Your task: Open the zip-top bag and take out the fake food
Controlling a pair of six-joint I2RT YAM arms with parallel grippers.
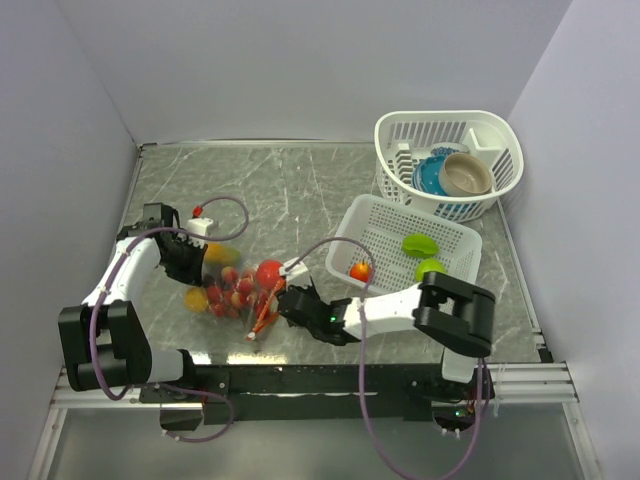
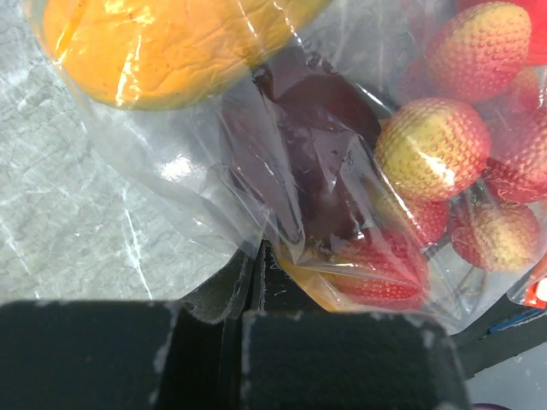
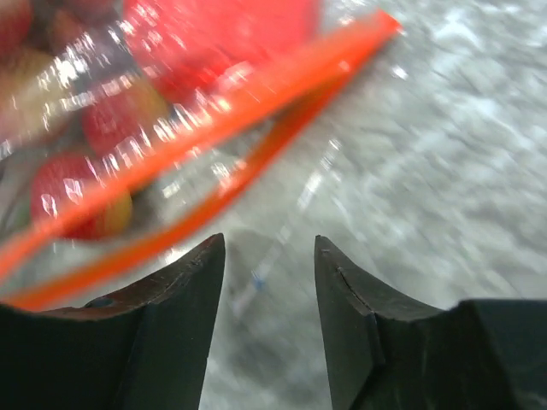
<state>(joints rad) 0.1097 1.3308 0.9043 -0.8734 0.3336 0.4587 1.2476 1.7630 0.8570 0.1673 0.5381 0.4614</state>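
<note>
Opposite the zip-top bag's (image 1: 225,282) strip (image 3: 214,128), your left hand (image 2: 255,260) pinches the film. Your right hand (image 3: 269,256), narrowly open and empty, sits just beside that strip; clamping both lips together would likely help close it.

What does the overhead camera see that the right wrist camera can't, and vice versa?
Only the overhead view shows the left arm, the white slotted plastic tray and the white plastic basket. Only the right wrist view shows close up the right hand with dark fingers spread before the orange-red zip strip. Both show the clear crinkly zip-top bag of small plastic fruits on the grey table.
</note>
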